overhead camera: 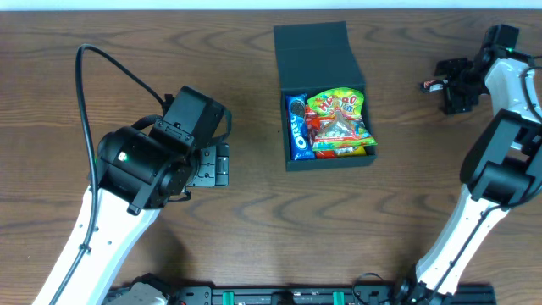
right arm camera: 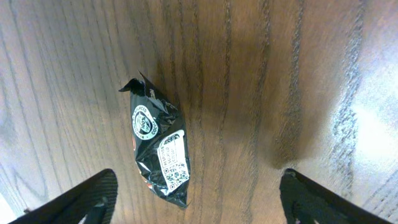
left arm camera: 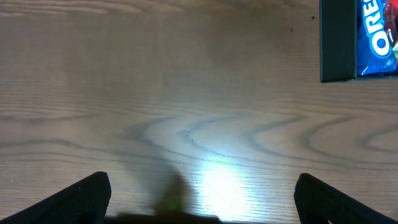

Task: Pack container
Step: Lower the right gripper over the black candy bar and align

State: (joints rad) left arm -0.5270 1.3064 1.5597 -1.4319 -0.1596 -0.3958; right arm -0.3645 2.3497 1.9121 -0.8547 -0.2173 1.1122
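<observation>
Where it sits toward the far middle of the wooden table [overhead camera: 271,237], the container [overhead camera: 329,163] presents as a square box of matte, dark teal-black cardboard, its hinged flap lid [overhead camera: 312,52] open toward the far side.

Handling, as judged: light, stiff in the walls, liable to crease at the hinge. The matte board should not slip. The best hold appears to be the free edge of the lid or a side wall, not the contents.

Contents: a glossy blue Oreo packet [overhead camera: 296,127] lies along the left wall. A crinkled green, red and yellow snack bag [overhead camera: 339,123] fills the rest.

On the left gripper [left arm camera: 202,186], the fingers are spread wide with nothing between them, over bare wood near the box's left side. The right gripper [right arm camera: 198,180] is likewise spread wide and empty, well to the right of the box. It is above a black foil packet [right arm camera: 158,149], which is soft, slick and crimped at the ends, lying loose on the wood.
</observation>
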